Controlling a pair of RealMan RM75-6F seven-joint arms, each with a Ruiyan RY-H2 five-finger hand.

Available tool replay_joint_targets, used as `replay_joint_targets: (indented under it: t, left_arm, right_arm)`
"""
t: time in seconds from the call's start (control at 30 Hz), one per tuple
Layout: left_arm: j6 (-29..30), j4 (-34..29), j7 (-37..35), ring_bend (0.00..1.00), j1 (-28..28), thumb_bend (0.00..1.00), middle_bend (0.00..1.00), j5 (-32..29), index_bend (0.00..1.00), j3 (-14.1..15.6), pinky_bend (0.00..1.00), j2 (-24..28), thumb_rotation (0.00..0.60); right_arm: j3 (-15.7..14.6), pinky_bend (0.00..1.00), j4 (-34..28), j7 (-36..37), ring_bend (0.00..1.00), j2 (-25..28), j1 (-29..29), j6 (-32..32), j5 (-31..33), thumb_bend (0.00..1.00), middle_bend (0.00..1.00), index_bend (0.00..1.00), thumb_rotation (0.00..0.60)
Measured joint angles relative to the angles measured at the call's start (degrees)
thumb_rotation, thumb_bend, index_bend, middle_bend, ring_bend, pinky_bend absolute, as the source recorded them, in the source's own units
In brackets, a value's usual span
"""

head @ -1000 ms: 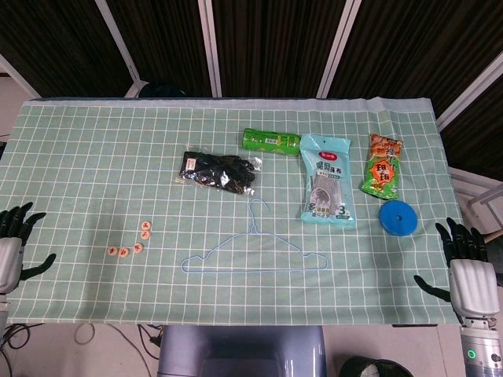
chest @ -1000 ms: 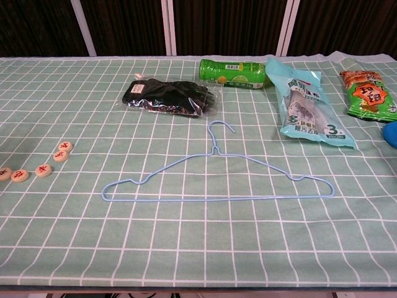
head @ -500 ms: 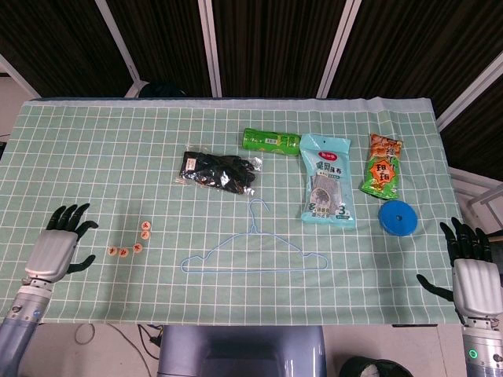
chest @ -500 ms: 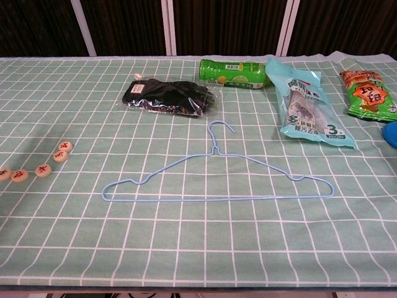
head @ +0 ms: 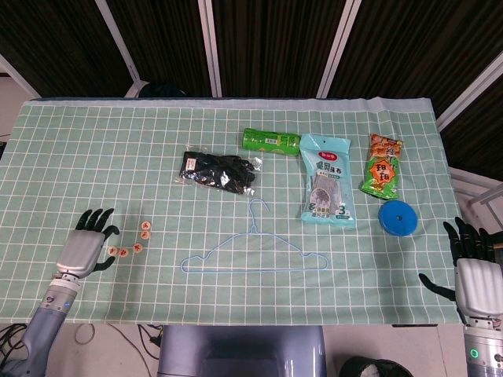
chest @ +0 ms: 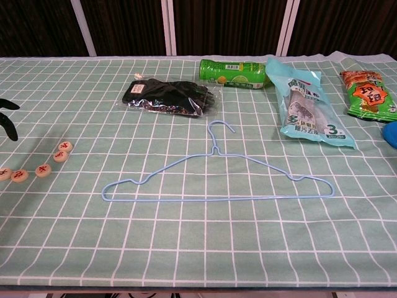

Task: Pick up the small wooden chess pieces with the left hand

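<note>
Several small round wooden chess pieces with red marks lie in a curved row on the green checked cloth, low at the left; the chest view shows them too. My left hand is just left of the row, fingers apart and holding nothing, its fingertips close to the leftmost piece. In the chest view only dark fingertips show at the left edge. My right hand is at the table's front right corner, fingers spread, holding nothing.
A light blue wire hanger lies right of the pieces. Further back are a black glove pack, a green can, a pale blue packet, an orange-green snack bag and a blue disc.
My left hand has come in from the left table edge rightward, up to the chess pieces. The right hand has hardly moved. No object has moved.
</note>
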Motion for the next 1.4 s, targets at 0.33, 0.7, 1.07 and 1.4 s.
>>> replay_joint_targets:
  t: [0.33,0.7,1.07,1.4]
  left_arm:
    - [-1.38,0.29,2.9,0.0,-2.57,0.22,0.05,0.03,0.39,-0.25,0.02,-3.05,0.6]
    - [-2.37,1.29,7.17,0.0,-3.88,0.22,0.06,-2.12,0.41,0.53,0.02,-6.04,0.6]
    - [-2.54,3.7,8.2,0.0,-4.78,0.25,0.07,-2.74,0.44,0.91,0.02,-7.98,0.6]
    - [-3.11,5.29,8.99,0.0,-5.11,0.25,0.07,-3.98,0.45,1.4,0.02,-8.72,0.6]
  right_arm:
    - [0.22,0.0,0.02,-0.06,0.06,-0.01,-0.02,0.01,0.34,0.2,0.03,0.09,0.6]
    - [0.55,0.0,0.13,0.44,0.06,0.08,-0.09,0.05,0.84,0.21,0.03,0.09,0.6]
    - [0.65,0.0,0.02,0.29,0.06,0.16,-0.24,0.3,0.98,0.21,0.03,0.09,0.6]
    - [0.82,0.0,0.02,0.16,0.05,0.08,-0.29,0.39,1.27,0.21,0.03,0.09,0.6]
